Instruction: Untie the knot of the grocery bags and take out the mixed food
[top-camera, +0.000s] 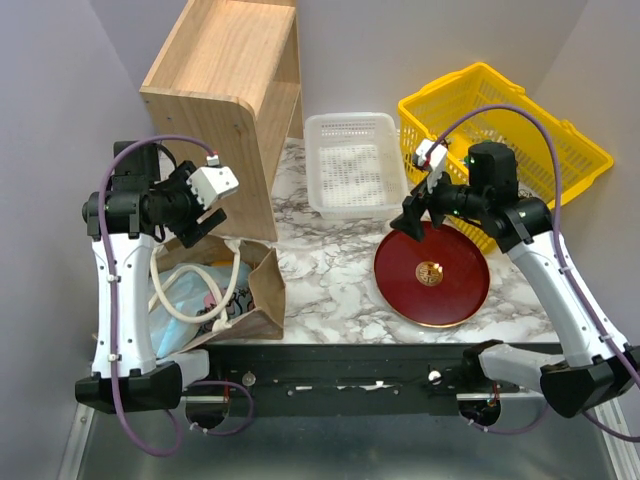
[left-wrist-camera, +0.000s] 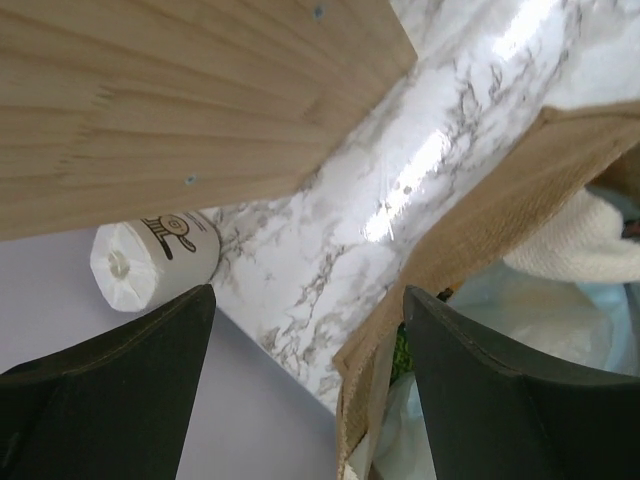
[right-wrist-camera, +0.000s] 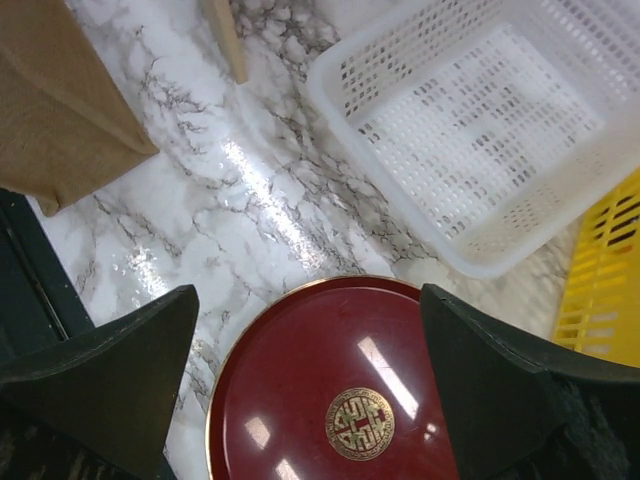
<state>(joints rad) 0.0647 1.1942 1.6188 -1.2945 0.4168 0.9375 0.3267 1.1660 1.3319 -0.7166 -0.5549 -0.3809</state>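
Overhead view: left claw (top-camera: 205, 226) hangs over the far edge of the brown paper bag (top-camera: 262, 296), which lies at the near left of the marble table (top-camera: 330, 262) below the wooden shelf (top-camera: 225, 90). The light blue plastic bag (top-camera: 180, 302) sits inside it under the cream rope handles (top-camera: 236, 272). I cannot make out the knot from here. Right claw (top-camera: 413, 222) hovers over the far-left rim of the red plate (top-camera: 432, 275), well apart from the bags, with the white basket (top-camera: 352, 165) and yellow basket (top-camera: 510, 130) beyond it. Left wrist view: jaws spread wide with nothing between them; the paper bag's rim and pale blue film show to the right, and a paper roll (left-wrist-camera: 150, 260) stands beside the shelf. Right wrist view: jaws at full spread, holding nothing, with the plate bare below. No food is out, so I judge this to be the approach, before untying. Next, I think, the left claw must drop into the bag's mouth and find the tied loops. The right claw should come across to the left to pull against it, since thin film probably tears if yanked.
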